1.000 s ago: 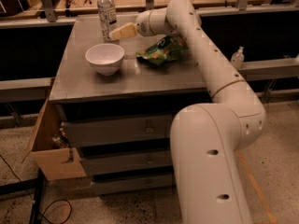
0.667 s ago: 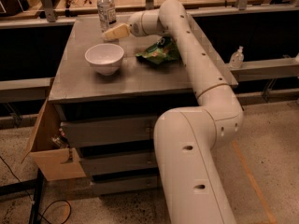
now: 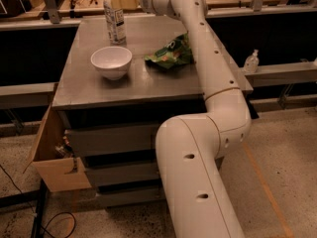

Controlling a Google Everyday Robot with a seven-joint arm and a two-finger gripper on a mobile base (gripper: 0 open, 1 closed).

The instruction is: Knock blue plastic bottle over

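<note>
The blue plastic bottle [image 3: 114, 18] stands upright at the far left of the grey table [image 3: 99, 83]. It is slim and clear, with a white cap and a white label with dark print. My gripper [image 3: 124, 2] is at the end of the white arm, high up beside the bottle's neck on its right, touching or nearly touching it. A white bowl [image 3: 111, 62] sits in front of the bottle.
A green snack bag [image 3: 170, 54] lies right of the bowl, next to the arm. A small clear pump-top bottle [image 3: 251, 62] stands on a ledge at the right. A cardboard box [image 3: 54, 152] hangs at the table's left front. Drawers are below the tabletop.
The gripper has moved left and up, from beside the bottle's lower body to its neck. The bottle still stands upright.
</note>
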